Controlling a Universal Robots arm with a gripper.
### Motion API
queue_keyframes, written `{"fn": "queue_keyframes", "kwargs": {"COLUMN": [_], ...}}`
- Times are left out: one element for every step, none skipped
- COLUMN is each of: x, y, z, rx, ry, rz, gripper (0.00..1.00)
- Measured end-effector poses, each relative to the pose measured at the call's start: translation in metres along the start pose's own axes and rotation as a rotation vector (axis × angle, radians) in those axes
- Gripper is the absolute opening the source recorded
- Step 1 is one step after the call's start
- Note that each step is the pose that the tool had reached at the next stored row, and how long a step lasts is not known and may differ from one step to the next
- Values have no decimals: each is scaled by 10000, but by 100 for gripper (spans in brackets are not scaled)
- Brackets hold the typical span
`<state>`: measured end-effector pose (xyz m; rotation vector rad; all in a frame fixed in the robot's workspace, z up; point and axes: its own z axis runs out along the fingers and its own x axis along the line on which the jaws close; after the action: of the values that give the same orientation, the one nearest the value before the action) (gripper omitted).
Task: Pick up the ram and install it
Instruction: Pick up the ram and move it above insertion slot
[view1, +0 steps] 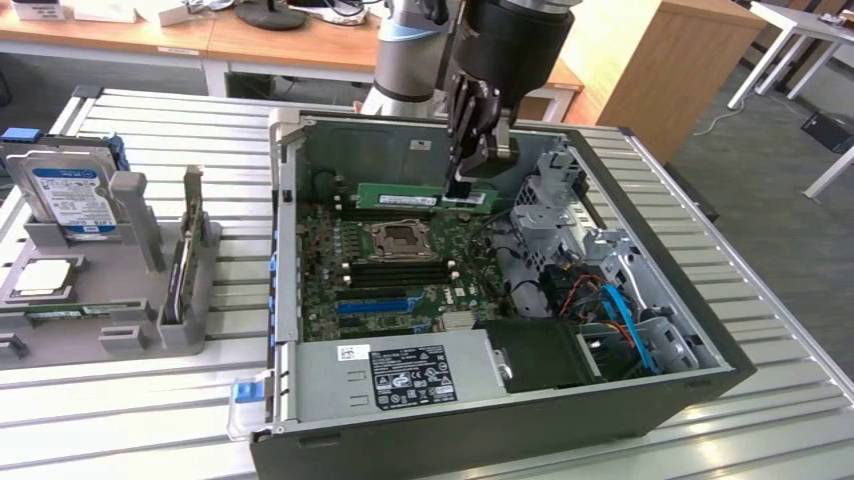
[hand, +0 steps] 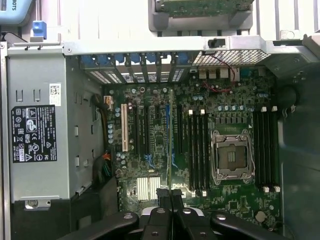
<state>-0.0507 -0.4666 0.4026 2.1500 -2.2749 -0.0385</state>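
The ram is a long green stick held level above the motherboard inside the open computer case. My gripper reaches down from above and is shut on the stick's end toward the exterior view's right. In the wrist view the ram shows edge-on as a thin line running out from the gripper. It hangs over the board beside a bank of black memory slots. A second bank of slots lies past the CPU socket.
A power supply fills the case's near end. A metal drive cage and blue cables crowd the side toward the exterior view's right. A grey rack with a hard drive stands on the slatted table at the exterior view's left.
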Motion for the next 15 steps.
{"fn": "queue_keyframes", "kwargs": {"x": [-12,-26,-44,-64,-83,-103,-121,-141,-161,-181,-202,-221,-239,-258,-275], "y": [1,2,3,4,5,6,7,8,9,10,12,13,14,14,16], "z": [1,3,4,6,7,9,10,12,14,16,18,19,20,21,23], "rx": [0,0,0,0,0,0,-1,0,0,0,0,0,-1,-1,-1], "ry": [-2,-3,-3,-3,-3,-3,-3,-3,-5,-6,-8,-8,-8,-9,-11], "rz": [1,1,0,0,0,0,-1,0,0,0,0,1,0,0,0], "gripper": [12,12,12,12,12,12,12,12,12,12,12,12,12,12,12]}}
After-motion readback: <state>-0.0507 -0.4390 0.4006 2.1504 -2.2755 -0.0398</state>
